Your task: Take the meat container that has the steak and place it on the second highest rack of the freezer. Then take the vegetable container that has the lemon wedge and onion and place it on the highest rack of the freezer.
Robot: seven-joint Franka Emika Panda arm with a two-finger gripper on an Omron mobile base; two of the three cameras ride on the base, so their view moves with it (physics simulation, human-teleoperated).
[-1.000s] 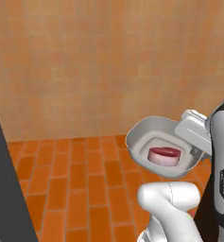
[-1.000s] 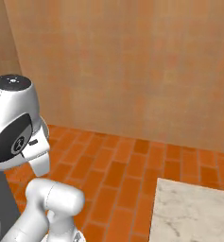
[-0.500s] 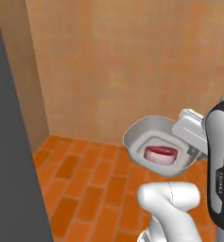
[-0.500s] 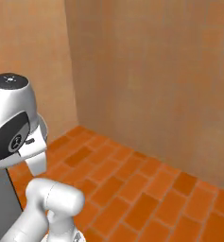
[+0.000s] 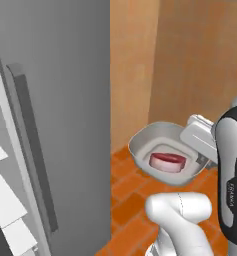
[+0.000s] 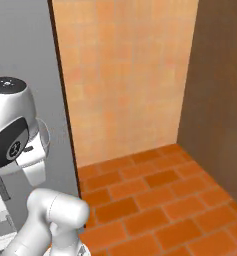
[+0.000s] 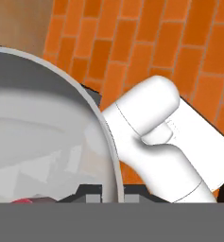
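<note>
The gripper (image 5: 202, 150) was clamped on the rim of the meat container (image 5: 162, 145), steak (image 5: 167, 162) inside. The freezer (image 5: 65, 100) stood well off to its left (white racks (image 5: 2, 200) at the picture's edge).

You face a corner of tan tiled walls (image 6: 125, 80) over an orange brick floor (image 6: 160, 200); a darker brown wall (image 6: 220, 95) closes your right side.

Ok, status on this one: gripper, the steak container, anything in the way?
Gripper shut on the container rim. Steak inside, carried level above the brick floor. Freezer to the left, white shelves showing. Nothing between.
</note>
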